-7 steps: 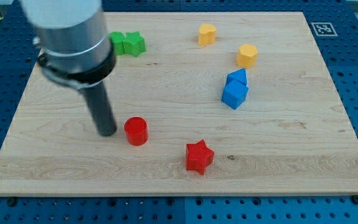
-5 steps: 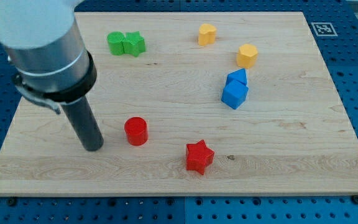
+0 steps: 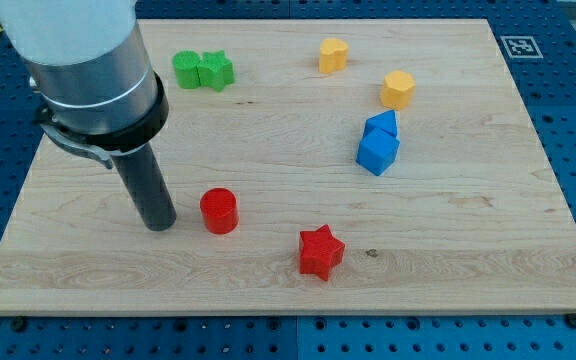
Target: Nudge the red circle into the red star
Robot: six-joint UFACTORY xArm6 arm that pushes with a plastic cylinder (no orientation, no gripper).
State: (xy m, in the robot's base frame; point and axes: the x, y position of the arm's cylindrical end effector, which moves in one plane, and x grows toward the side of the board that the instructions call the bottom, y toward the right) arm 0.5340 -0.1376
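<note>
The red circle (image 3: 219,211) stands on the wooden board (image 3: 448,250), left of the middle and toward the view's bottom. The red star (image 3: 320,252) lies to its lower right, about a hundred pixels away and apart from it. My tip (image 3: 158,224) rests on the board just left of the red circle, with a small gap between them. The rod rises from it to the arm's grey body at the view's upper left.
Two green blocks (image 3: 203,70) sit side by side at the top left. A yellow block (image 3: 333,54) and a second yellow block (image 3: 398,89) lie at the top right. Two blue blocks (image 3: 378,142) touch each other at the middle right.
My tip first moved left and down away from the red circle, then came back right toward it. No block has moved.
</note>
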